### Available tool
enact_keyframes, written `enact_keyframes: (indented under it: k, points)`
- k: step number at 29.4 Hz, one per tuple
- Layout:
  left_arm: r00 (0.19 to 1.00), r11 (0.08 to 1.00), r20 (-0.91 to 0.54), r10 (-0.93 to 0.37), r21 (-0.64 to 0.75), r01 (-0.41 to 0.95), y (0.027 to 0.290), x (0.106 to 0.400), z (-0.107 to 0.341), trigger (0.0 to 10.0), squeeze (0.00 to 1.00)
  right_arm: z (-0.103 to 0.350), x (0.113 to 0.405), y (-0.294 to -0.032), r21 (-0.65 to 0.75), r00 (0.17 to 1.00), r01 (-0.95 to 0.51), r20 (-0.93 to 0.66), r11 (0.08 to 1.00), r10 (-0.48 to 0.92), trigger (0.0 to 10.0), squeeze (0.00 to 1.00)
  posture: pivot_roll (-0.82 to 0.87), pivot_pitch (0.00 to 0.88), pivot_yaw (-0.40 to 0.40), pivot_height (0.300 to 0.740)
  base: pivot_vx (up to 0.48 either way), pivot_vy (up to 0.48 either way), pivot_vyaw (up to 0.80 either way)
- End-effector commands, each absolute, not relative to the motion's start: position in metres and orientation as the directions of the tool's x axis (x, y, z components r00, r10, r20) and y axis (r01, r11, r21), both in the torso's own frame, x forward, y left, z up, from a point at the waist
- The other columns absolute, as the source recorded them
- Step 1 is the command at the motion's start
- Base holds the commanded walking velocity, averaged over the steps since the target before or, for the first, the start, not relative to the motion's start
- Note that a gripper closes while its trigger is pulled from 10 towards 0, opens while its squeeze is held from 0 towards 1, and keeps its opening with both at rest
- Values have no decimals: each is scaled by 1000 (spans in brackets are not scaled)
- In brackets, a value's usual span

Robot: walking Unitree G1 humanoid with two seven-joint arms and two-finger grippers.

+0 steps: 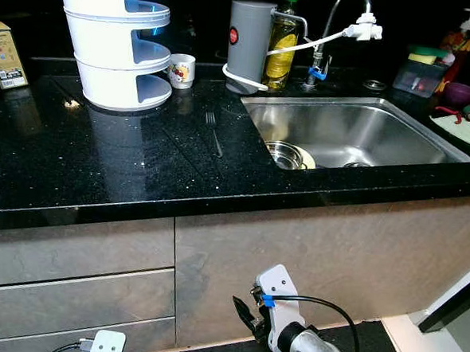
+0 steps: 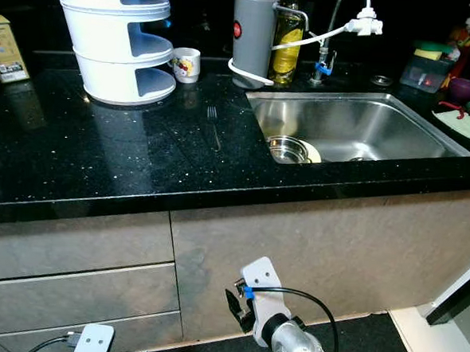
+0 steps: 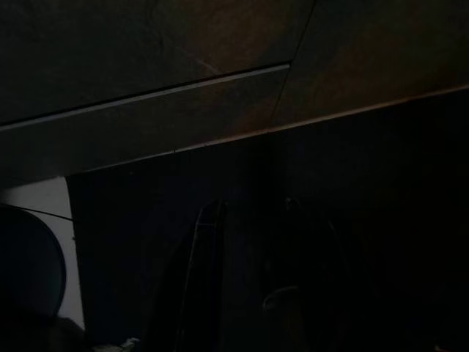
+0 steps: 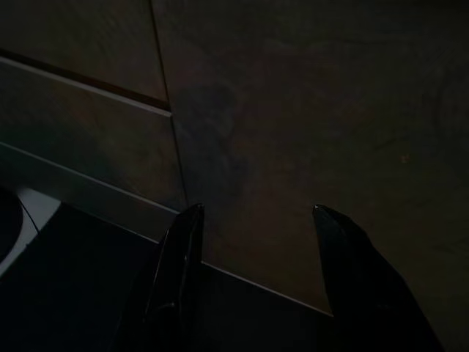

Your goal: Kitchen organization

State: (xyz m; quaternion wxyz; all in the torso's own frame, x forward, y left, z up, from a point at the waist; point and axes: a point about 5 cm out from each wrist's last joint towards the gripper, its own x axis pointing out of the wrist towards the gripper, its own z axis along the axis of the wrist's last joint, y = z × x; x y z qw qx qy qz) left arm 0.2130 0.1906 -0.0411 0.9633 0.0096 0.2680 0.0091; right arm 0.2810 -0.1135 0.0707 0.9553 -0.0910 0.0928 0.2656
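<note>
Right gripper (image 4: 253, 282) fingers spread wide, holding nothing, low before the cabinet front (image 1: 310, 252). Left gripper's (image 3: 249, 279) fingers too dark to tell. Up on the black tabletop (image 1: 101, 152), a fork (image 1: 214, 132) lies beside the sink (image 1: 365, 128).

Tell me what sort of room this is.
Most likely a home kitchen: a steel sink with a tap set into a black counter, a fork and dish soap bottle nearby.

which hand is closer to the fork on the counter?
Right, by a little. The right hand hangs low by the cabinet front, below and slightly right of the fork. The left arm hangs lower, further left.
</note>
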Motion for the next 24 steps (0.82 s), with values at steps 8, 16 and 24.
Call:
enact_keyframes:
  k: [8, 16, 24]
  points:
    - [815, 998, -578, 32, 68, 9, 194, 208, -49, 10000, 0, 68, 276, -120, -56, 859, -491, -196, 869, 473, 10000, 0, -60, 134, 10, 740, 0, 0, 0]
    - [820, 994, -572, -35, 67, 89, 185, 213, -48, 10000, 0, 73, 275, -129, -79, 885, -453, -164, 888, 436, 10000, 0, -94, 155, 37, 740, 0, 0, 0]
    - [817, 997, -577, -24, 42, 60, 187, 214, -48, 10000, 0, 78, 275, -129, -105, 898, -431, -140, 896, 416, 10000, 0, -101, 177, 30, 740, 0, 0, 0]
